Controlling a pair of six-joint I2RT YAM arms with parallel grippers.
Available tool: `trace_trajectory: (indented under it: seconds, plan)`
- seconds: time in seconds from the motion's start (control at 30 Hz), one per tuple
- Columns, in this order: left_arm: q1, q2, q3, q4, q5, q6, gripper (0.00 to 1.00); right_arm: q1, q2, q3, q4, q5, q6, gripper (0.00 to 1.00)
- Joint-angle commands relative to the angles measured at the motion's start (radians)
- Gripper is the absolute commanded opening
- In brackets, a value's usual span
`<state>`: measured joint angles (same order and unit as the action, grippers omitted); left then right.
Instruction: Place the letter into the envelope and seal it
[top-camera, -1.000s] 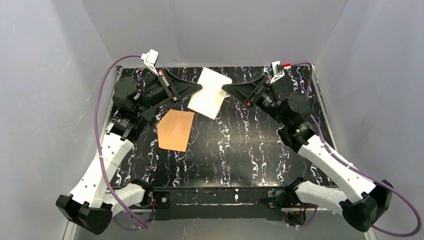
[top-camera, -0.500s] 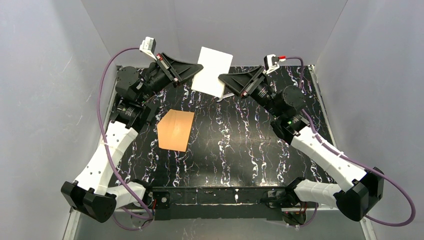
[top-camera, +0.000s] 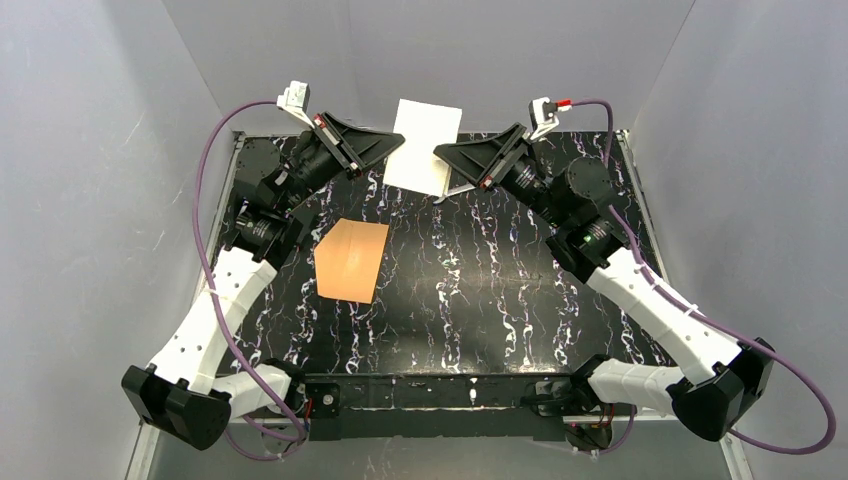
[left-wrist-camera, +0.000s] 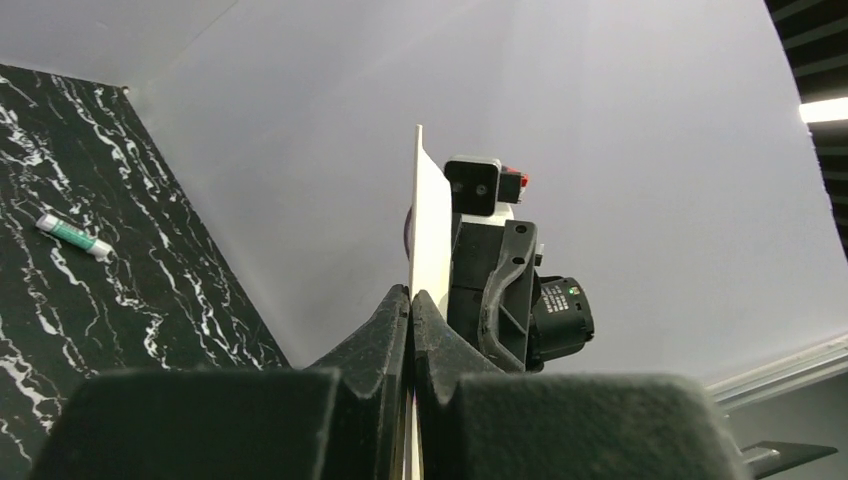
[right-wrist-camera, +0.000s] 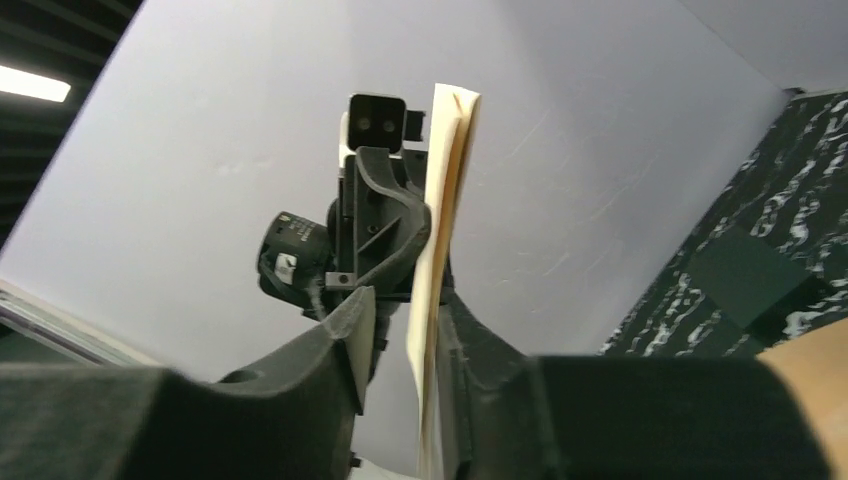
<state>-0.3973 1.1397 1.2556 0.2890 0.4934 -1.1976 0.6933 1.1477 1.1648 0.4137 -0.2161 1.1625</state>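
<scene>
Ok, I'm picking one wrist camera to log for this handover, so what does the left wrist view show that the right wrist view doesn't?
Only the left wrist view: a small green-and-white tube lying on the table, and the left gripper shut on the letter. Only the right wrist view: a corner of the envelope, and the right gripper straddling the letter with a gap on one side. Both: the letter seen edge-on, the other arm's wrist beyond it, the grey wall and the black marbled table.
</scene>
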Motion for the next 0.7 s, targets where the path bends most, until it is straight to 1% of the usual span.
trace_trajectory:
  seconds: [0.0,0.03,0.07,0.1,0.17,0.2,0.23,0.3,0.33,0.37,0.4,0.43,0.5,0.53,0.63,0.67]
  plan:
    - [-0.002,-0.017,-0.007,0.001,0.014,0.069,0.0,-0.002,0.018,0.038,-0.028,-0.018,-0.026,0.41]
    - [-0.004,-0.015,-0.007,-0.006,0.013,0.075,0.0,-0.002,0.029,0.04,-0.031,-0.028,-0.02,0.42]
    - [-0.003,-0.014,-0.009,-0.011,0.011,0.079,0.0,-0.002,0.038,0.041,-0.031,-0.035,-0.015,0.35]
    - [-0.002,-0.012,-0.009,-0.016,0.006,0.084,0.0,-0.002,0.044,0.04,-0.036,-0.033,-0.012,0.19]
    - [-0.001,-0.01,-0.005,-0.032,0.003,0.1,0.0,-0.003,0.047,0.039,-0.048,-0.02,-0.017,0.03]
    - [0.0,-0.009,-0.002,-0.043,-0.002,0.111,0.0,-0.003,0.047,0.044,-0.07,-0.011,-0.03,0.01]
    - [0.001,-0.009,-0.001,-0.062,-0.007,0.126,0.0,-0.003,0.048,0.052,-0.099,0.0,-0.045,0.01]
    - [0.004,-0.015,0.002,-0.128,-0.027,0.17,0.14,-0.007,0.057,0.076,-0.185,0.015,-0.09,0.01]
    - [0.005,-0.022,0.005,-0.193,-0.051,0.221,0.18,-0.008,0.064,0.095,-0.242,0.025,-0.117,0.01]
    - [0.005,-0.029,0.013,-0.286,-0.092,0.282,0.24,-0.009,0.069,0.101,-0.293,0.036,-0.151,0.01]
    - [0.005,-0.035,0.023,-0.44,-0.134,0.346,0.32,-0.009,0.073,0.104,-0.343,0.05,-0.184,0.01]
    - [0.006,-0.043,0.028,-0.559,-0.188,0.403,0.41,-0.01,0.078,0.105,-0.4,0.068,-0.206,0.01]
    - [0.005,-0.069,0.007,-0.741,-0.325,0.482,0.57,-0.011,0.091,0.1,-0.53,0.088,-0.261,0.01]
    - [0.007,-0.09,-0.018,-0.801,-0.396,0.51,0.62,-0.012,0.097,0.088,-0.563,0.105,-0.277,0.01]
    - [0.019,-0.143,-0.101,-0.951,-0.591,0.539,0.78,-0.011,0.109,0.034,-0.585,0.126,-0.305,0.01]
    - [0.027,-0.156,-0.129,-0.985,-0.622,0.535,0.82,-0.011,0.111,0.018,-0.589,0.133,-0.308,0.01]
